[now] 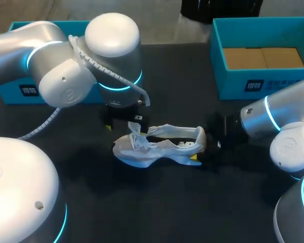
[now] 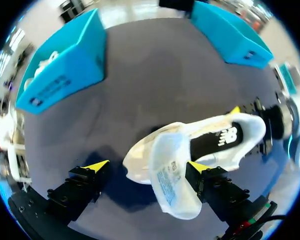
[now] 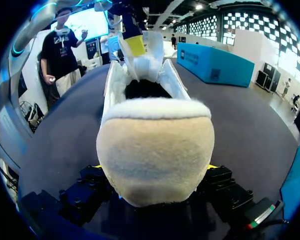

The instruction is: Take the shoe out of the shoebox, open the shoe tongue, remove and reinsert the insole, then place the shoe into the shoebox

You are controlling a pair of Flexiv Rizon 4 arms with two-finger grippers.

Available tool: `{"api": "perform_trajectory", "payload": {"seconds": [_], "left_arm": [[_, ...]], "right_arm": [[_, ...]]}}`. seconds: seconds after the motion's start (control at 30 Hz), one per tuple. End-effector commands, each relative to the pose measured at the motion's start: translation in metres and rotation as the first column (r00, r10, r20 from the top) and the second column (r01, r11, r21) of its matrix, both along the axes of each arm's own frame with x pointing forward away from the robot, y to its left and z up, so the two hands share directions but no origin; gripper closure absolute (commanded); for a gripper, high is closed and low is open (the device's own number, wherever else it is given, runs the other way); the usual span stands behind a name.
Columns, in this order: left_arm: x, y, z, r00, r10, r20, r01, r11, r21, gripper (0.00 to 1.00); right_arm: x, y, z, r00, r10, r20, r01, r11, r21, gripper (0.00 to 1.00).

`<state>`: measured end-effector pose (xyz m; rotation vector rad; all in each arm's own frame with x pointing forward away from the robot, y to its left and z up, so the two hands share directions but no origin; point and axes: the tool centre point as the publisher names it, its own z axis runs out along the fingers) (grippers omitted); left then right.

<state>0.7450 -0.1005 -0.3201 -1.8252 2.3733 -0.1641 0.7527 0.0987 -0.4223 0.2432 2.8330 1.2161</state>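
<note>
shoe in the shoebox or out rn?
Out. The shoe stands on the table, apart from the left shoebox and right shoebox, its heel gripped by the right pincer.

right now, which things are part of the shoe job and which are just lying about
Job: shoe, held at the heel by right pincer; open left pincer at its tongue; empty blue box, likely its shoebox.
Lying about: other blue box.

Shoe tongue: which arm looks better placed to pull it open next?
Left. The left fingers, open, straddle the tongue, while the right fingers clamp the heel, steadying the shoe.
</note>
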Motion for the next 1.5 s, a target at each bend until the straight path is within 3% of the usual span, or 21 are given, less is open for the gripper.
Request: {"api": "perform_trajectory", "payload": {"seconds": [0.03,0.13,0.4,0.43,0.47,0.5,0.53,0.73,1.0,1.5], "left_arm": [[-0.001,-0.007,0.009,0.966,-0.252,0.059,0.251,0.968,0.026,0.0],[-0.003,-0.01,0.02,0.897,-0.421,0.134,0.417,0.907,0.057,0.0],[0.021,-0.016,0.046,0.816,-0.542,0.202,0.553,0.833,0.007,0.0],[0.025,-0.017,0.048,0.807,-0.553,0.207,0.567,0.823,-0.009,0.45],[0.028,-0.018,0.049,0.804,-0.556,0.211,0.572,0.82,-0.019,0.61],[0.031,-0.02,0.051,0.8,-0.561,0.215,0.58,0.814,-0.035,0.85],[0.034,-0.022,0.053,0.793,-0.568,0.219,0.591,0.805,-0.051,1.0],[0.043,-0.032,0.06,0.74,-0.624,0.249,0.665,0.734,-0.136,1.0],[0.043,-0.059,0.06,0.664,-0.702,0.26,0.741,0.664,-0.098,1.0],[0.031,-0.104,0.034,0.589,-0.787,0.18,0.808,0.576,-0.125,1.0]], "right_arm": [[0.002,0.003,-0.003,1.0,-0.002,-0.002,0.002,1.0,-0.007,1.0],[0.002,0.003,-0.003,1.0,-0.002,-0.002,0.002,1.0,-0.007,1.0],[0.002,0.003,-0.003,1.0,-0.002,-0.002,0.002,1.0,-0.007,1.0],[0.002,0.003,-0.003,1.0,-0.002,-0.002,0.002,1.0,-0.007,1.0],[0.002,0.003,-0.003,1.0,-0.002,-0.002,0.002,1.0,-0.007,1.0],[0.002,0.003,-0.003,1.0,-0.002,-0.002,0.002,1.0,-0.007,1.0],[0.002,0.003,-0.003,1.0,-0.002,-0.002,0.002,1.0,-0.007,1.0],[0.002,0.003,-0.003,1.0,-0.002,-0.002,0.002,1.0,-0.007,1.0],[0.002,0.003,-0.003,1.0,-0.002,-0.002,0.002,1.0,-0.007,1.0],[0.002,0.003,-0.003,1.0,-0.002,-0.002,0.002,1.0,-0.007,1.0]]}}
